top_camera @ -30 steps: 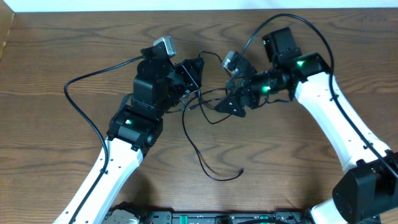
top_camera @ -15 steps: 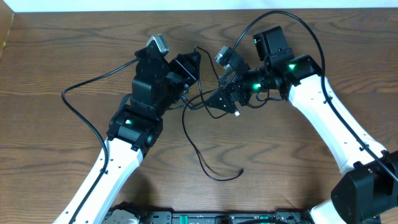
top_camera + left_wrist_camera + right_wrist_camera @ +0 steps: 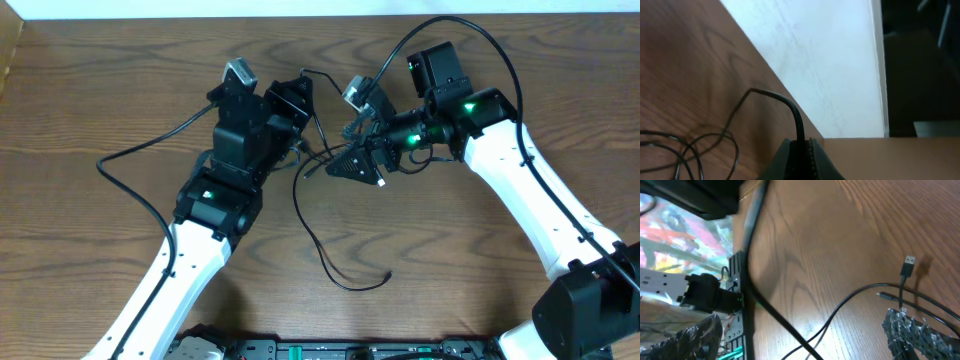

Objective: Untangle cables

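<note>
Tightly, left claw [image 3: 801,148] pinches a black cable [image 3: 795,116]; right claw [image 3: 352,166] gapes beside it.

White left arm [image 3: 185,265], white right arm [image 3: 530,190], black joints [image 3: 240,140] (green lights [image 3: 465,107]), black wires [image 3: 98,163]

Counter [image 3: 100,90] was brown wood, grain plain, smooth, with a low satin sheen. Cables [image 3: 320,250] had thin black sheaths, smooth and plastic-looking, faintly glossy. Plug [image 3: 909,266] showed a dull metal shell. Arm shells [image 3: 540,210] were glossy white plastic, housings [image 3: 240,140] matt black plastic. Finger pad [image 3: 912,335] looked grey, rough, knobbly. Wall [image 3: 825,65] was matt white.
</note>
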